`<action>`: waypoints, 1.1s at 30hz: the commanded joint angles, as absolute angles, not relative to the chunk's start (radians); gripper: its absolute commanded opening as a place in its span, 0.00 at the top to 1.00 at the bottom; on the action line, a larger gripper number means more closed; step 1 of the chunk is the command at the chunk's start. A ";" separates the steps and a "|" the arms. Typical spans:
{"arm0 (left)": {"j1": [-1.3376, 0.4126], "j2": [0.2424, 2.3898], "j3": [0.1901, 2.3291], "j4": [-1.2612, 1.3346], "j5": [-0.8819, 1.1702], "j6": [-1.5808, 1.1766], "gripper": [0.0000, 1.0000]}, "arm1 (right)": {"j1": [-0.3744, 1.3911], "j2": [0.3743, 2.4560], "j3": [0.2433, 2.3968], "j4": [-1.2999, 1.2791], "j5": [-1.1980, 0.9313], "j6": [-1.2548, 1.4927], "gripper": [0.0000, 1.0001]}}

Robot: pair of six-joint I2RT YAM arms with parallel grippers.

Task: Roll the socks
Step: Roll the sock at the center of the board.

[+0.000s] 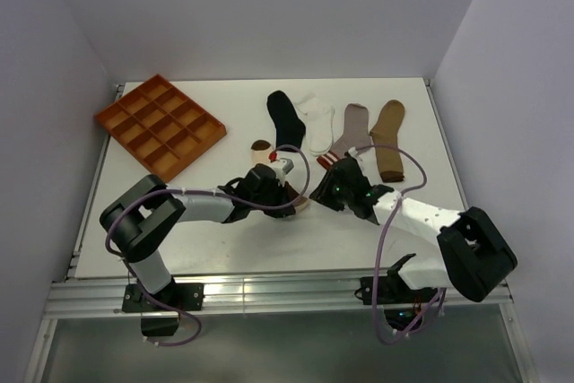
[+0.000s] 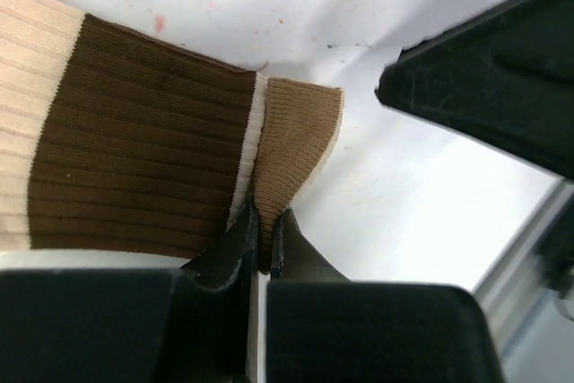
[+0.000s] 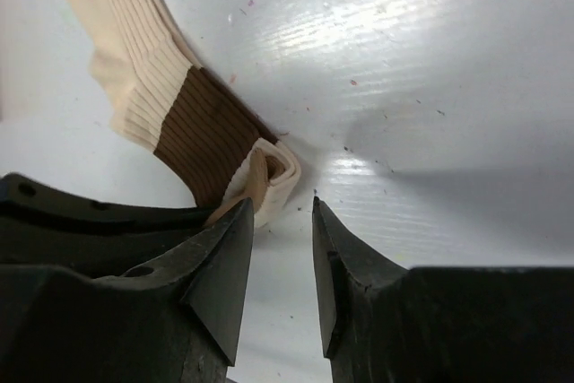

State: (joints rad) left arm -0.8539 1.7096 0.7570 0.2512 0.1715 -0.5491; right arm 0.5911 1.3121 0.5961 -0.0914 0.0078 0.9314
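Top view: five socks, one orange tray (image 1: 160, 125), two grippers. The black sock (image 1: 285, 118), white sock (image 1: 318, 123), grey sock (image 1: 352, 136) and tan sock (image 1: 388, 139) lie lengthwise beyond the grippers. The cream-and-brown sock (image 1: 261, 152) reaches the left gripper (image 1: 291, 193).
Left wrist: the left gripper is pinched on this sock's folded end, and the sock's length runs leftward.
Right wrist: the right gripper (image 3: 282, 248) is narrowly parted and holds nothing. The fold lies just ahead, and the sock runs up-left.
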 commanded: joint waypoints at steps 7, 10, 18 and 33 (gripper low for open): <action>-0.752 1.770 0.721 0.301 0.417 -0.713 1.00 | 0.591 1.210 0.430 0.187 0.023 1.061 0.53; -0.744 1.770 0.712 0.308 0.417 -0.721 1.00 | 0.591 1.222 0.388 0.264 0.005 1.086 0.49; -0.744 1.759 0.709 0.302 0.405 -0.719 1.00 | 0.635 1.292 0.563 0.008 0.061 1.078 0.48; -0.744 1.755 0.704 0.296 0.388 -0.723 1.00 | 0.679 1.563 0.974 -0.528 0.147 0.994 0.51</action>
State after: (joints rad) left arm -0.7437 1.7515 0.7250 0.3325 0.3950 -0.7231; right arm 0.6601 1.5364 0.9073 -0.4019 0.1261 0.9970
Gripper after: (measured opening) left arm 0.057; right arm 0.488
